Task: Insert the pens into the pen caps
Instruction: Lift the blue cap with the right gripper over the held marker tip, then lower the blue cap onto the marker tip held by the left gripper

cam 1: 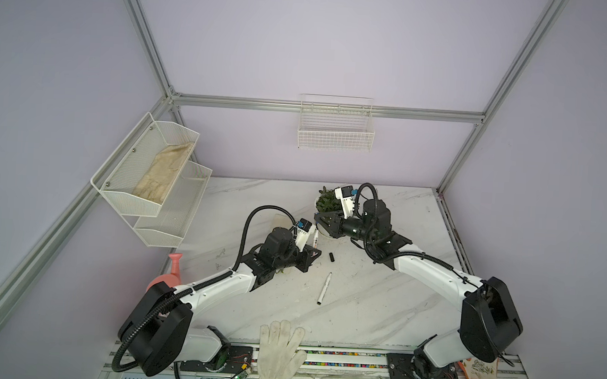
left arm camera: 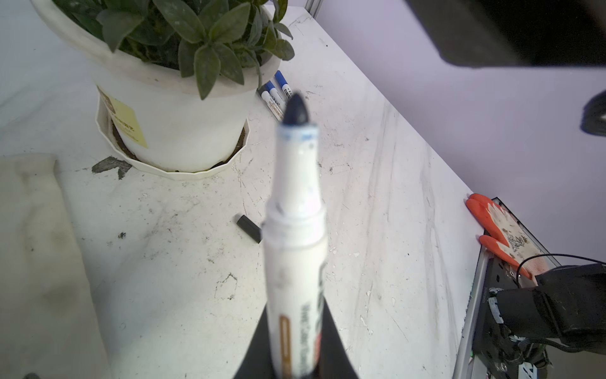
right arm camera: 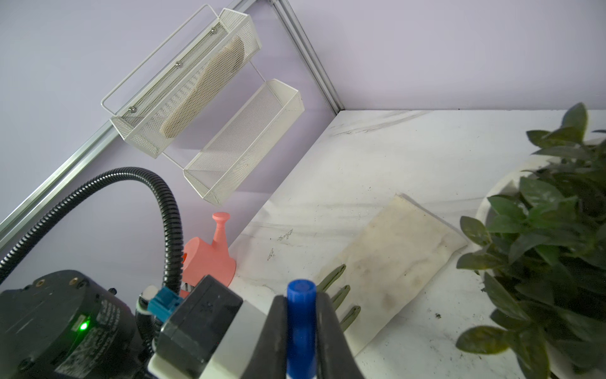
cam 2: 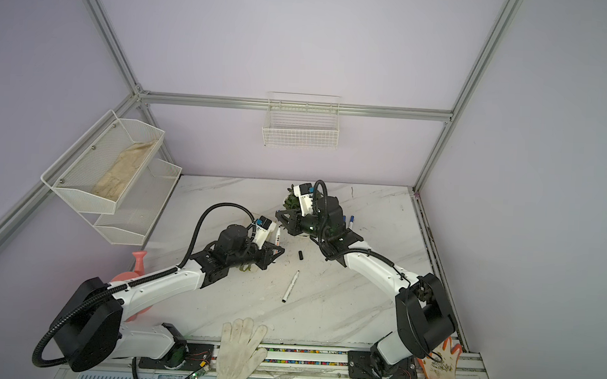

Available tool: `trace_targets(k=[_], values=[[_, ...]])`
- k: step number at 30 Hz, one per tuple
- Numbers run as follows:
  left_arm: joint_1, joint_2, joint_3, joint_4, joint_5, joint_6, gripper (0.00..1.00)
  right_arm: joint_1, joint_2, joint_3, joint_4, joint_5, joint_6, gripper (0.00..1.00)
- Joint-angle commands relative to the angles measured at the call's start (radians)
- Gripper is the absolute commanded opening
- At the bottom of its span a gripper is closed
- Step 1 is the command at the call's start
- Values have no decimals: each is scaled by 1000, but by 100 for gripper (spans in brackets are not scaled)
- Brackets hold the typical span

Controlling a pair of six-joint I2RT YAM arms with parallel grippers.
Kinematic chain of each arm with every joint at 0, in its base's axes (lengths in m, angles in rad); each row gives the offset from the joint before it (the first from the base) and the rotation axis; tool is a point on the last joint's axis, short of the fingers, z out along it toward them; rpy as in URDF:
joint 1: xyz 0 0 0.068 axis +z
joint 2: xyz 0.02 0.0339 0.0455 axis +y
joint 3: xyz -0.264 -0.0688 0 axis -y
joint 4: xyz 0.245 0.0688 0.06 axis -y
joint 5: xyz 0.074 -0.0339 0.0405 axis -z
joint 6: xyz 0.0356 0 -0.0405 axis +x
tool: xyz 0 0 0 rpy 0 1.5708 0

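2 grips are made: the left gripper [left arm camera: 295,331] is clenched on a pen [left arm camera: 295,229], its bare tip jutting ahead of the jaws. The right gripper [right arm camera: 301,306] clamps a blue cap [right arm camera: 301,290]. Both look like light, stiff, slick plastic, so gripping mid-barrel should limit twisting.

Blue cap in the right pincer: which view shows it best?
Right wrist view: the blue cap fills the foreground, sharp, clamped in the right pincer. In both top views it is too small to make out at the pincer. The left wrist view does not show it.
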Motion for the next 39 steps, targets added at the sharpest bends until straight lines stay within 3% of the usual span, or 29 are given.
trace_targets(k=[1, 27, 39], values=[[-5, -10, 79, 66, 15, -5, 0, -9, 17, 6, 30, -35, 8, 0], [0, 26, 93, 167, 6, -69, 0, -39, -17, -11, 14, -143, 0, 0], [3, 38, 95, 199, 54, -91, 0, -56, -12, 5, 19, -140, 6, 0]])
